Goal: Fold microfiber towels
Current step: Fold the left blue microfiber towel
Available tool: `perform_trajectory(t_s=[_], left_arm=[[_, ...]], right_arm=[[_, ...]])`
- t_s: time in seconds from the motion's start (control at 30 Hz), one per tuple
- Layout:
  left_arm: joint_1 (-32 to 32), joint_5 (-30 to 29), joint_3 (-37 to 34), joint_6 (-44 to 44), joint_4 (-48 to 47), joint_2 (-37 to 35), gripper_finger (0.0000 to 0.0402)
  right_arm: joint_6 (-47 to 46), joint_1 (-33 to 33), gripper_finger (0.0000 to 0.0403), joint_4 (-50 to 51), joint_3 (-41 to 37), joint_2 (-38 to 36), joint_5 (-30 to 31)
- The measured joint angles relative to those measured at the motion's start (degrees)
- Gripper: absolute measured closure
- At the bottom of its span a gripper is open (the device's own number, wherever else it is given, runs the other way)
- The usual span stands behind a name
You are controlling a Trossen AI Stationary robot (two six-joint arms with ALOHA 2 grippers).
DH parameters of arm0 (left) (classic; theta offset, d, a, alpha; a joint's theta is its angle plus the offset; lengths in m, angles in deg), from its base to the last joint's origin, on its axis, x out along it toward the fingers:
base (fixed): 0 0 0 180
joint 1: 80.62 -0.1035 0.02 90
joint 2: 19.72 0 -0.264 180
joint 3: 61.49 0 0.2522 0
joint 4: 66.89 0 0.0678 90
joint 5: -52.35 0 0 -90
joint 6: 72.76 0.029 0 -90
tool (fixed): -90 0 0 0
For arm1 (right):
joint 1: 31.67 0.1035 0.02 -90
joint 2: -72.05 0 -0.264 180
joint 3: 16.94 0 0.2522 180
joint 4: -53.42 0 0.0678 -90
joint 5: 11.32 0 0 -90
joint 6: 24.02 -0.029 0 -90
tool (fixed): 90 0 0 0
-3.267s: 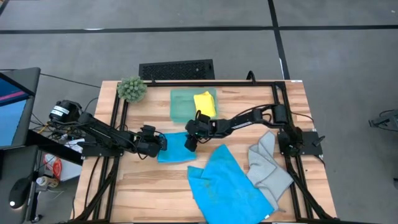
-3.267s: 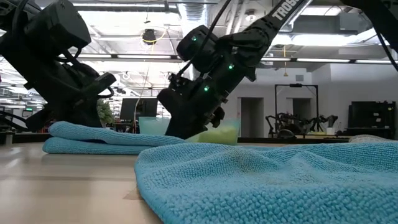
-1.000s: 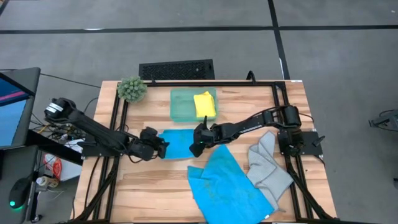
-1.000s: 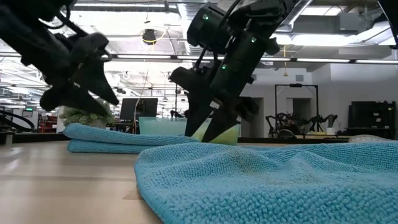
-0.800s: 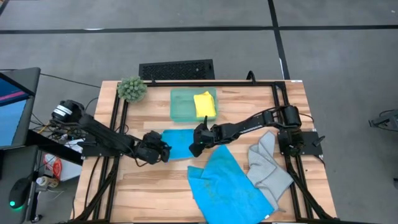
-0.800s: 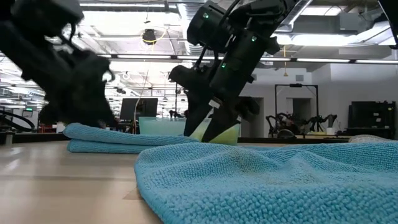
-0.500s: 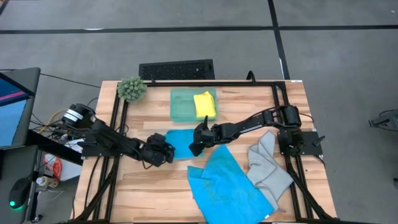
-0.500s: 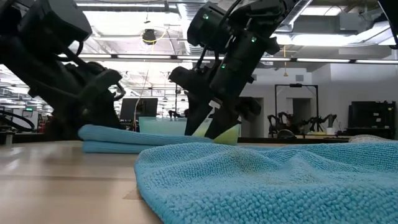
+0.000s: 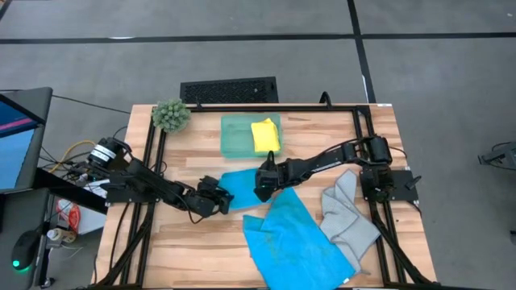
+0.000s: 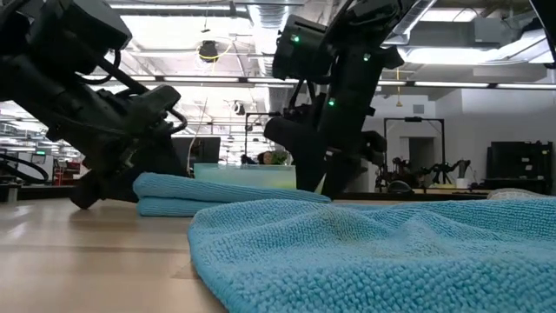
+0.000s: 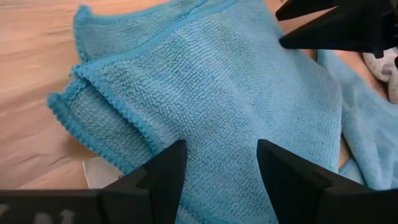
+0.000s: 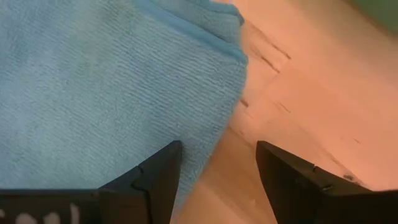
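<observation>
Folded blue towel [image 9: 242, 187] on the table [image 9: 201, 250], mid-board, just in front of the green tray [image 9: 238, 137] holding the yellow towel [image 9: 265, 134]. The left gripper [image 9: 219, 198] stands at the fold's left edge, its fingers [image 11: 165, 177] apart over the doubled cloth; since the frame a second ago it has pushed rightward, and the towel has slid with it toward the centre. The right gripper [image 9: 264, 184], fingers apart, stands over the fold's right edge (a second ago it stood a little farther left). A second blue towel [image 9: 298, 238] lies spread toward the front, with the grey towel [image 9: 348, 213] crumpled to its right; neither has changed. A plant ball [image 9: 170, 115] sits at the rear left.
</observation>
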State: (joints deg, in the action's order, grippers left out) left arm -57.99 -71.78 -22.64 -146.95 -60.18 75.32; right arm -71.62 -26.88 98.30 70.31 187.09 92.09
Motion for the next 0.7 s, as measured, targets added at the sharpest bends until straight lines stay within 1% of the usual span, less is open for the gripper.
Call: perform_trajectory(t_s=[0.2,0.3,0.4,0.6,0.63,0.7], left_arm=[[-0.04,-0.25,3.15,2.29,-0.03,3.16,0.0205],[0.10,0.35,3.59,2.81,0.00,3.24,0.0205],[0.26,0.34,3.71,2.80,-0.14,3.26,0.0205],[0.27,0.26,3.71,1.96,-0.16,3.26,0.0205],[0.27,0.22,3.71,1.73,-0.16,3.28,0.0205],[0.27,0.20,3.69,1.56,-0.14,3.28,0.0205]], right_arm=[[-1.68,0.45,0.0172,0.05,0.00,0.40,-1.12],[-1.73,0.39,0.0191,0.61,0.04,0.40,-1.17],[-1.58,-0.12,0.0239,1.06,0.06,0.38,-1.54],[1.61,-0.21,0.0376,-0.49,0.04,0.35,-2.88],[2.25,-0.21,0.0387,-0.44,0.06,0.26,-2.88],[2.42,-0.21,0.0389,0.59,-0.01,-0.30,-3.32]])
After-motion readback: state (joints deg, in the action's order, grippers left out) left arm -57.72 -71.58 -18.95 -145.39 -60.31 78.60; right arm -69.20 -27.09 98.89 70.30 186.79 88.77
